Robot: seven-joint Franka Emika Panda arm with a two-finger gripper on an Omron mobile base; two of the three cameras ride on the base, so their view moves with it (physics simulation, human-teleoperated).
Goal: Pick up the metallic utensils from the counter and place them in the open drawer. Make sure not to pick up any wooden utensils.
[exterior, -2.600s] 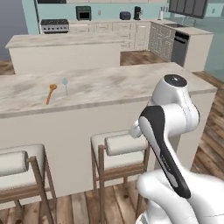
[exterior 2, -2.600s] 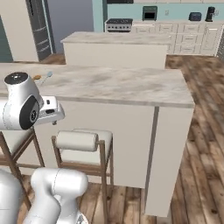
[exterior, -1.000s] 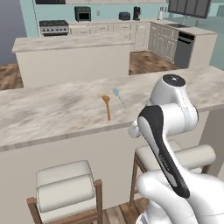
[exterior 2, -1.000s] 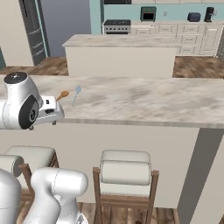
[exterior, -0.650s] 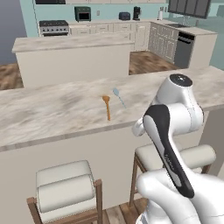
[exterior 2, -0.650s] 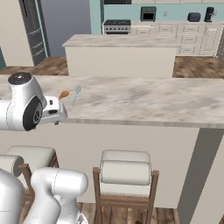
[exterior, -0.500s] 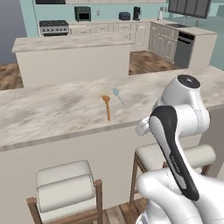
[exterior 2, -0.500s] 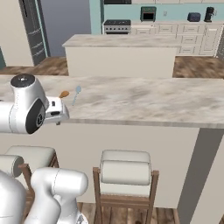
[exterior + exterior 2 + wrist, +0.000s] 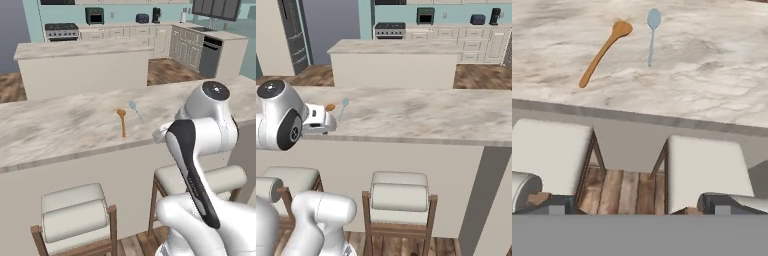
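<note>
With fingers [image 9: 640, 202] released, we should reach for the silver spoon [image 9: 652, 31], avoiding the wooden spoon [image 9: 604, 50] at its 9 o'clock.

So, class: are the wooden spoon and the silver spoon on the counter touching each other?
Apart. The hand view shows bare counter between the wooden spoon and the silver spoon.

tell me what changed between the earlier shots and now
The base drove sideways along the counter early on, so the whole scene shifted in both base views; that is the camera moving, not the utensils. Over the last second the arm's upper joints swung up and to the right in the left base view. The wooden spoon and the silver-blue spoon stayed side by side, untouched. The claw stayed open, holding nothing.
</note>
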